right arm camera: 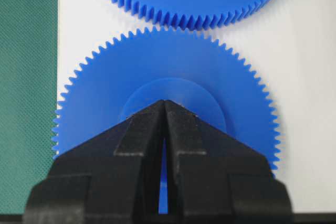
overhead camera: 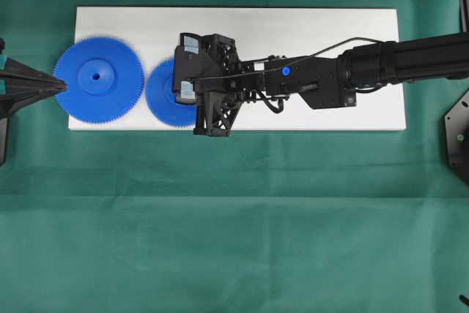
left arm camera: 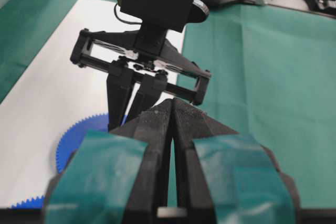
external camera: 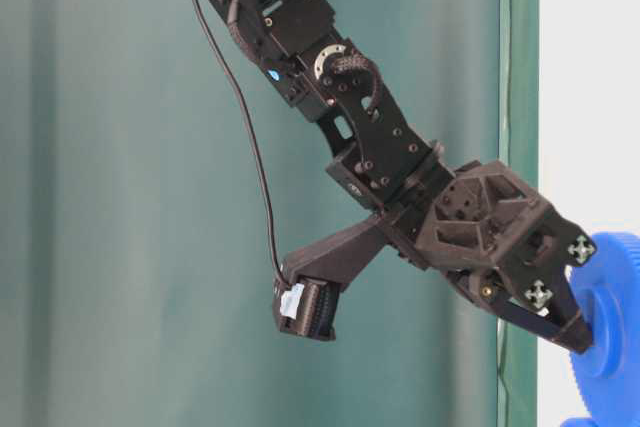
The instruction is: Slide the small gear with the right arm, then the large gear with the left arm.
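Gears on a white board (overhead camera: 308,108), two black robot arms nearby.
The right gripper (right arm camera: 165,102), fingers pressed together, touched its tips to the small gear's (right arm camera: 163,66) hub near the board's left end. The large gear (overhead camera: 98,78) lay beside it at the left edge, where the left gripper (overhead camera: 64,86) waited, clenched.

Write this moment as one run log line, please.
right gripper: shut, tip on small gear hub | left gripper: shut, beside large gear | both gears on white board
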You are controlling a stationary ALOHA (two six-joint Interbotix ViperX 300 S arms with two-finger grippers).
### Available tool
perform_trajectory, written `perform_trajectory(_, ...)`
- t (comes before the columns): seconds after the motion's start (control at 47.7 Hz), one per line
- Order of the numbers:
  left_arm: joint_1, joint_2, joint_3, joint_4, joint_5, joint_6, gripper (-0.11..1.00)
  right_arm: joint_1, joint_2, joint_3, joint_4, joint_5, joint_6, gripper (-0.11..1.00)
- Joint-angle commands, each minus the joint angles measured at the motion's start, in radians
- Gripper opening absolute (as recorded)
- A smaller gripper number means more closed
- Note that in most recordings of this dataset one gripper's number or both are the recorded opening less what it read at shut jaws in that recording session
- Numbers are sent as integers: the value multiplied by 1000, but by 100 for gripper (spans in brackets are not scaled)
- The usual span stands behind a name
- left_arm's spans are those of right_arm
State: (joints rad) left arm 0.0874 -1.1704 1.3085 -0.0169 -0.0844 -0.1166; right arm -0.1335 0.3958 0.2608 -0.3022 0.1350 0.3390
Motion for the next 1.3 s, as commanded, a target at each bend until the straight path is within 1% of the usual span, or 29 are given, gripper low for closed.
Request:
perform_trajectory(0.0, 0, 12, -11, -2, -5, 0, 0, -8, -5, 23, -3, 12, 2, 50)
perform_trajectory(0.126, -2, 12, -8, -2, -5, -3, 0, -25, -25, 60, -3, 32, 2, 50)
perform_trajectory(0.272, -3, 12, -8, -2, -5, -26, 0, -49, -72, 141, -3, 40, 3, 50)
perform_trajectory(0.44, -3, 12, 0, -2, -5, -63, 0, -75, -166, 293, 2, 35, 3, 50)
perform_trajectory(0.587, -3, 11, 6, -2, -5, -63, 0, -92, -249, 423, 3, 34, 5, 50)
perform_trajectory(0.65, -2, 6, 12, -2, -5, -63, 0, -101, -296, 494, 6, 34, 9, 50)
perform_trajectory(0.712, -2, 2, 18, -2, -5, -63, 0, -114, -339, 557, 6, 34, 28, 50)
perform_trajectory(0.943, 5, -6, 32, -2, -6, -61, 0, -178, -529, 788, 2, 26, 130, 50)
perform_trajectory(1.069, 9, -6, 43, -2, -8, -58, 0, -196, -638, 882, 0, 28, 158, 50)
perform_trajectory(1.278, 35, -6, 44, -2, -9, -57, 0, -232, -788, 986, 2, 29, 192, 50)
